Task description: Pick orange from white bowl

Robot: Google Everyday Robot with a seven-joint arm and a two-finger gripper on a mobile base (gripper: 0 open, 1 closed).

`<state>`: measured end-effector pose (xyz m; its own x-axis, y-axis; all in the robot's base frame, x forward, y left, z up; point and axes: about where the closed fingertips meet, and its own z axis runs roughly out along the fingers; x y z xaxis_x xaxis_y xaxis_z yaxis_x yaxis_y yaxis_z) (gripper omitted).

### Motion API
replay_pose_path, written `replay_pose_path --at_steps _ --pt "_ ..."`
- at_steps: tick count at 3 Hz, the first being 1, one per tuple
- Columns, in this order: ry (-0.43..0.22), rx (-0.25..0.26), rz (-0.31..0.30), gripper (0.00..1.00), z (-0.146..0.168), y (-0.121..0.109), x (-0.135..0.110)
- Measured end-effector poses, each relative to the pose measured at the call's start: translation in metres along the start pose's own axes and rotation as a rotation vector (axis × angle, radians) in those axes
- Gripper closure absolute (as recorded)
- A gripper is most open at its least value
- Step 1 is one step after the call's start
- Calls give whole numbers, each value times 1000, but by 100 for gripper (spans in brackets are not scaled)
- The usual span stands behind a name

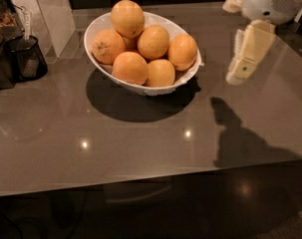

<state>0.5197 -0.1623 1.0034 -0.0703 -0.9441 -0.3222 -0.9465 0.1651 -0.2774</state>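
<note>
The white bowl (190, 76) stands on the grey table at the back centre and holds several oranges. The orange (127, 18), the largest and smoothest, sits on top of the pile at the back left. An orange with a dark stem dimple (107, 46) lies at the left of the pile. My gripper (240, 72) hangs above the table to the right of the bowl, close to its right rim and apart from it. It holds nothing that I can see.
A black mesh basket (23, 59) stands at the left edge, with a pale tiled block (46, 14) behind it. The arm's shadow (235, 133) falls on the table at front right. The table's front edge (140, 183) runs across the lower part.
</note>
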Motion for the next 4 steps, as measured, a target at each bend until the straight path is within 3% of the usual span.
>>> replay_pose_path --at_steps 2,3,4 --pt "-19 30 -10 0 -8 -8 -9" --pt "-88 21 18 0 7 -15 -14" --pt "-115 -27 -15 0 32 -32 -37"
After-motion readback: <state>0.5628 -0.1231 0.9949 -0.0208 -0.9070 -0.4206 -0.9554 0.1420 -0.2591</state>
